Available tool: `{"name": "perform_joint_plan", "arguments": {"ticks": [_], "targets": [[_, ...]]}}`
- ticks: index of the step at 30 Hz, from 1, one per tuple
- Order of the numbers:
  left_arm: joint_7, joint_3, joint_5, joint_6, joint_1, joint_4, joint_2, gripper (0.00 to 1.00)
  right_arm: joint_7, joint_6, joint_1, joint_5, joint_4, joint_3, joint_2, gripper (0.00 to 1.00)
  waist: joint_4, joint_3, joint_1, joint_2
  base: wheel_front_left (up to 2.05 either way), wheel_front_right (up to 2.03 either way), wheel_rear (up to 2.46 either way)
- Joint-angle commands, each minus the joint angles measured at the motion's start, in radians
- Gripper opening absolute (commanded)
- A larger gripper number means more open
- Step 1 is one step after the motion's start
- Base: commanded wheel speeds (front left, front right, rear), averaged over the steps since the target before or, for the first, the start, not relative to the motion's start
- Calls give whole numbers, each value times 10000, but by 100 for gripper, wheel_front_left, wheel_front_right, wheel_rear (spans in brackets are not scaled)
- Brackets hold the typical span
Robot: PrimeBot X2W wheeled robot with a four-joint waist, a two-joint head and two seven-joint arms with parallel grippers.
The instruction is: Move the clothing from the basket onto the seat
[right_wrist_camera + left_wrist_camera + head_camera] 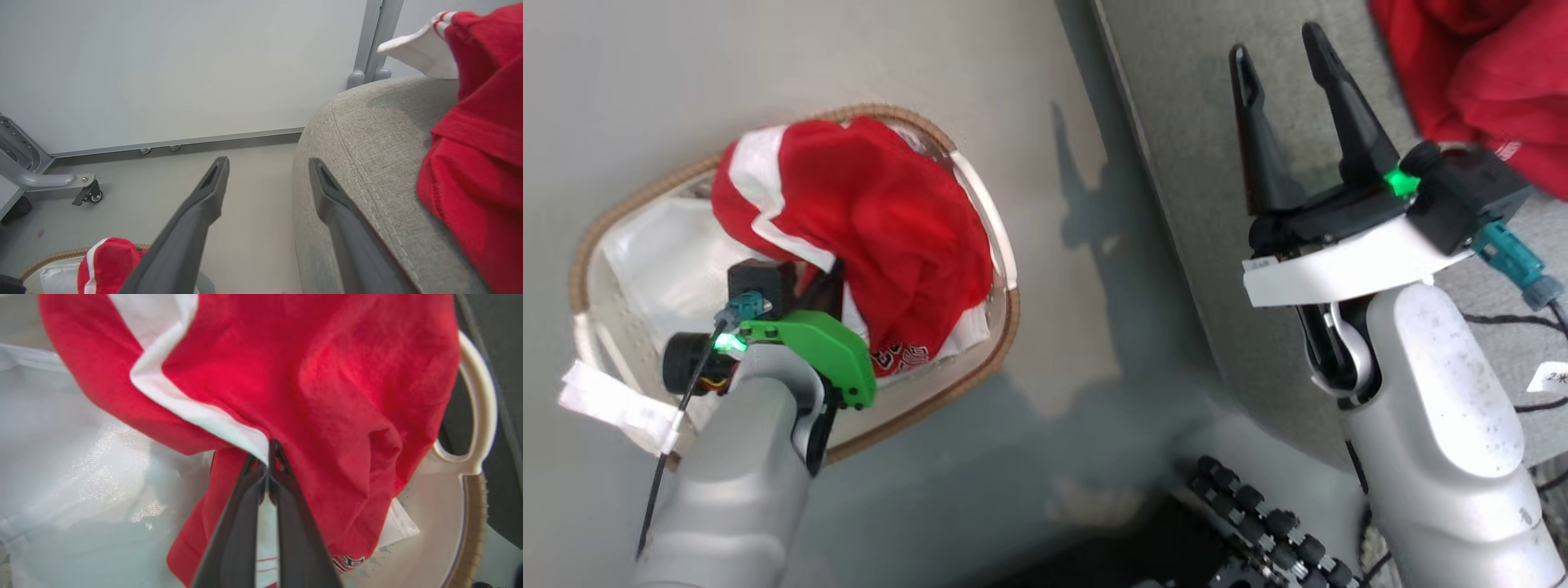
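Note:
A red garment with white stripes [866, 212] is bunched up in the oval white basket [580, 269] with the brown woven rim. My left gripper [268, 455] reaches into the basket and is shut on a fold of this clothing [318, 388] at a white stripe. The basket's white handle [484, 404] shows to the right. A second red garment [1494, 73] lies on the grey seat [1201, 122]. My right gripper [1278, 53] hovers open over the seat's edge with nothing between its fingers; in its own view it [267, 173] straddles the seat's rounded edge [367, 134].
The basket's white cloth liner [73, 469] fills its left side. Grey floor [1062, 310] lies between basket and seat. A white wall panel with a caster foot [88, 194] stands beyond. Black wheels of my base [1258, 523] and cables [1511, 327] are at the lower right.

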Motion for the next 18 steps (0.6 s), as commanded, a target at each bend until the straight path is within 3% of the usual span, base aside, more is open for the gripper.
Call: {"name": "perform_joint_plan", "arguments": {"ticks": [1,10,18], "targets": [[-49,54,-134,-31,298,-230,70,0,-19,-10,244,-148,106,-14,-28,100,440,-970,0,0,0,0,0],[-33,821,-31,-31,2035,-1842,-257,0,-19,-10,1097,-732,817,-180,-35,100,1185,-3008,0,0,0,0,0],[-33,1483,681,-32,3310,-3353,-505,0,-19,-10,1891,-917,1333,-106,-35,100,1497,-4564,0,0,0,0,0]]}}
